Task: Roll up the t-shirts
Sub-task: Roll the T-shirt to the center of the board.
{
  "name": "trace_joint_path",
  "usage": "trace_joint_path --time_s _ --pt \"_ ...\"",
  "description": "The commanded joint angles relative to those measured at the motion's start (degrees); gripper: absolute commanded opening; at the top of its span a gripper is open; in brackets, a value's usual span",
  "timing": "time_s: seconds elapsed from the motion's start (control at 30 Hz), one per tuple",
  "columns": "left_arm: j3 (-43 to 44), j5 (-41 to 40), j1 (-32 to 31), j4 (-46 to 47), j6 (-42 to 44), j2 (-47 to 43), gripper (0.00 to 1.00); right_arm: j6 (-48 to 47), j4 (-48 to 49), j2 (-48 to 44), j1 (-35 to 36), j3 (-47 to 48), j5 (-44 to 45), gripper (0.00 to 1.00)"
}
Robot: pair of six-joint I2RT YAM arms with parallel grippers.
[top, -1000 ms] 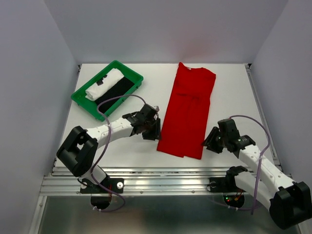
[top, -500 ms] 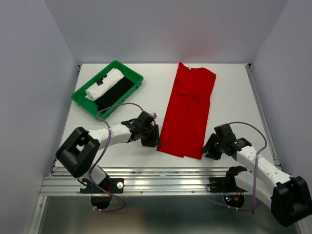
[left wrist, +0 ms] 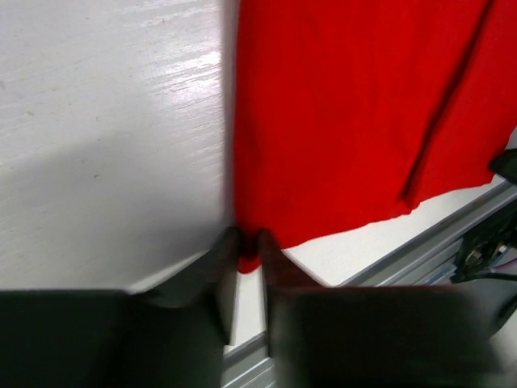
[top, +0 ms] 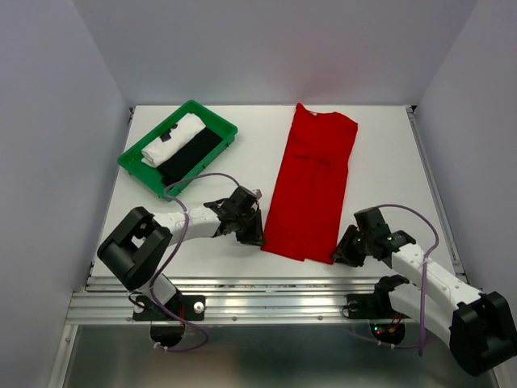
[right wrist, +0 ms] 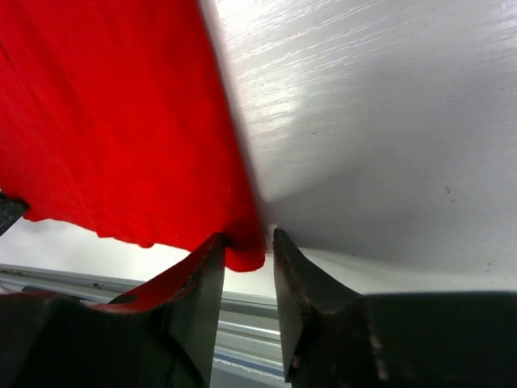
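Observation:
The red t-shirt (top: 311, 186) lies flat as a long folded strip, collar at the far end and hem toward me. My left gripper (top: 257, 236) is at the strip's near left corner. In the left wrist view the left gripper (left wrist: 247, 239) has its jaws pinched on that corner of the red t-shirt (left wrist: 347, 121). My right gripper (top: 343, 250) is at the near right corner. In the right wrist view the right gripper (right wrist: 249, 239) straddles the red t-shirt's (right wrist: 121, 121) corner, with a slim gap at one finger. A rolled white t-shirt (top: 172, 139) and a black t-shirt (top: 190, 153) lie in the tray.
The green plastic tray (top: 129, 162) stands at the back left of the white table. The metal rail (top: 258, 295) of the table's near edge runs just this side of both grippers. Grey walls close in the back and both sides.
Both grippers have slid toward the near edge to the red t-shirt's two near corners, and their jaws have narrowed around them. The shirt itself has not shifted.

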Motion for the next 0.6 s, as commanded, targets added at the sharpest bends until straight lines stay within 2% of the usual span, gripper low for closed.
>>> trace_joint_path --time_s 0.0,0.03,0.07,0.13,0.17,0.23,0.57 --pt "0.4 1.2 -0.6 0.7 0.9 1.1 0.15 -0.9 -0.3 0.2 0.6 -0.7 -0.3 0.33" --pt "0.8 1.5 -0.6 0.7 1.0 1.2 0.07 -0.9 -0.2 0.2 0.6 -0.8 -0.4 0.31" --pt "1.0 1.8 -0.6 0.6 1.1 1.8 0.0 -0.9 0.0 0.3 0.6 -0.7 -0.4 0.23" --pt "2.1 2.2 -0.7 0.5 1.0 2.0 0.0 -0.9 0.1 0.2 1.1 -0.6 -0.9 0.16" --pt "2.7 2.4 -0.8 0.2 1.0 2.0 0.0 -0.9 -0.2 0.0 1.1 0.0 -0.7 0.08" --pt "3.3 2.7 -0.8 0.1 0.6 1.5 0.0 -1.1 -1.9 -0.6 1.1 0.9 0.1 0.03" --pt "7.6 1.0 -0.9 -4.1 -0.7 -1.7 0.0 -0.8 -7.2 -3.1 1.1 9.2 6.0 0.01"
